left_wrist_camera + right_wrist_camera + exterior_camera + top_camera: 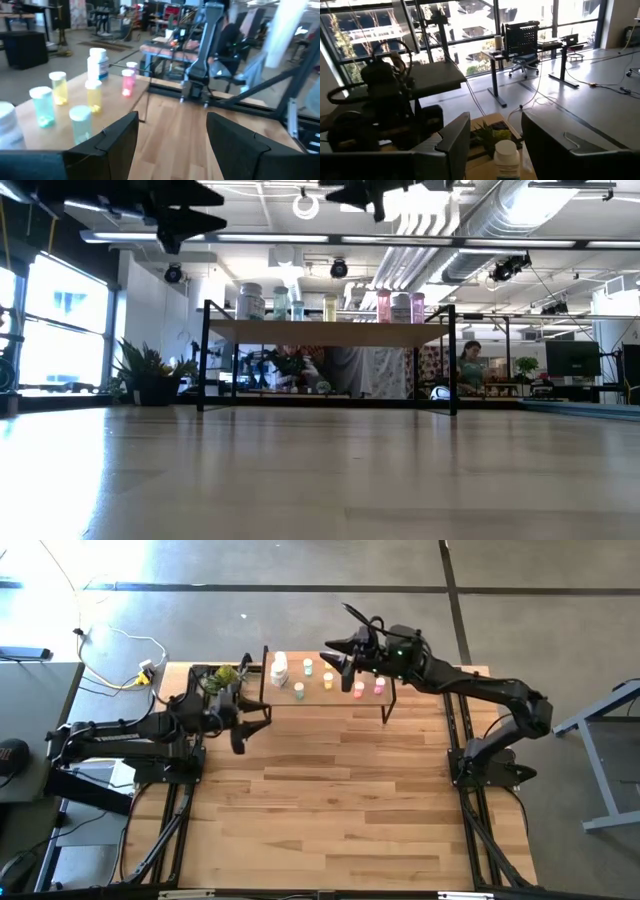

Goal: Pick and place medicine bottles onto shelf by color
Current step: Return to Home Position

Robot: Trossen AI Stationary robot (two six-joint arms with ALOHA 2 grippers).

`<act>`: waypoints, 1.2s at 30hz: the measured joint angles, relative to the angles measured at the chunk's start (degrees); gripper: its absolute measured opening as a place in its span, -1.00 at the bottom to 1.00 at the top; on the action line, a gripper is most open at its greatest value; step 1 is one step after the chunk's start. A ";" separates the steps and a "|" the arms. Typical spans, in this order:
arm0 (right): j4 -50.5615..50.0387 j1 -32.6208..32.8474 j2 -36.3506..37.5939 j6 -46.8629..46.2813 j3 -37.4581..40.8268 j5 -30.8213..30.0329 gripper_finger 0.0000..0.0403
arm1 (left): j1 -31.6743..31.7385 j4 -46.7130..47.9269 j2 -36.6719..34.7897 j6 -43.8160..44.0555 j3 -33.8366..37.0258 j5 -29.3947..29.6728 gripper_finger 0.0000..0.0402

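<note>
Right claw [338, 658], released and empty, is hovering over the shelf [320, 698] at upper centre; dipping while leaving, I am risking toppling pink bottles [379, 687].

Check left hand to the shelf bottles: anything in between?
Nothing visible. The left hand, open, hangs beside the shelf's left corner; the closest pale blue bottle stands ahead with only bare shelf board between. The right hand is above the shelf.

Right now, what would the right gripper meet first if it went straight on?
Likely the white bottle, between the open fingers of the right gripper; height unclear, so it may pass above.
</note>
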State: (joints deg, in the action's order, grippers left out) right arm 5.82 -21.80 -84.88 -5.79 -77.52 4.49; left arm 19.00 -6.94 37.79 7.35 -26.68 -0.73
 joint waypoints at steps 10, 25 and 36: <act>-2.15 4.46 7.75 -1.42 0.00 -5.90 -0.16 | 0.00 -6.67 -10.14 3.40 12.10 -4.44 0.12; -27.86 6.42 29.58 1.61 0.53 -11.41 -0.16 | 0.11 -15.17 -14.18 7.36 26.11 -3.68 0.12; -23.94 14.75 47.61 -5.40 28.67 -24.68 -0.16 | 0.11 -9.90 -14.17 5.03 25.99 -2.05 0.12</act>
State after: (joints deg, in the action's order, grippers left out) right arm -18.12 -7.05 -37.27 -11.20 -48.84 -20.18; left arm 19.11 -16.84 23.62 12.38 -0.69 -2.78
